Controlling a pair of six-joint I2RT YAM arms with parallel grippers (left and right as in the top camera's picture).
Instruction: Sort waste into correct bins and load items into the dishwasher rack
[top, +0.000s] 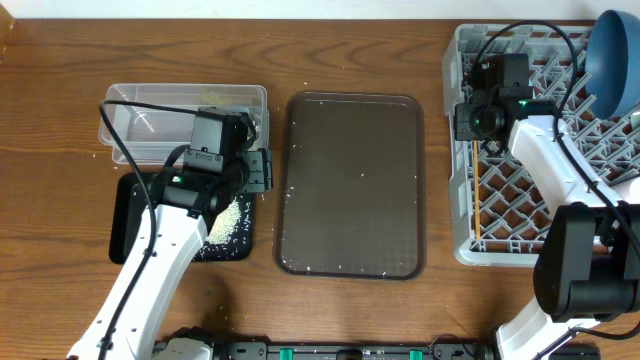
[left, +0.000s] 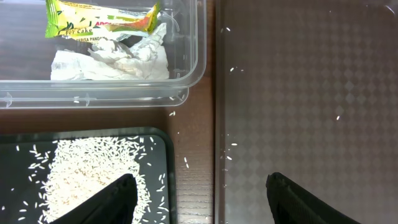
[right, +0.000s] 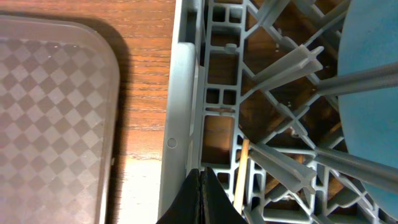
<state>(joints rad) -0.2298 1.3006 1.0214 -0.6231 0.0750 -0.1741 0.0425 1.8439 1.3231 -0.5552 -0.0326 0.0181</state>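
The clear tub (top: 185, 115) holds the yellow-green wrapper (left: 102, 18) and crumpled white paper (left: 112, 59). In front of it the black tray (top: 130, 215) carries a heap of rice grains (left: 87, 174). My left gripper (left: 202, 193) hangs open and empty over the strip of table between the black tray and the brown tray. The grey dishwasher rack (top: 462, 200) stands at the right, with the dark blue bowl (top: 615, 60) on edge in its far corner and a chopstick (right: 241, 171) lying in the grid. My right gripper (right: 202, 186) is shut with nothing in it, over the rack's left rim (right: 177, 112).
A brown serving tray (top: 350, 185) lies in the middle, with stray rice grains on it and on the wood beside it. The rack's upright pegs (right: 292, 68) stand close to my right gripper.
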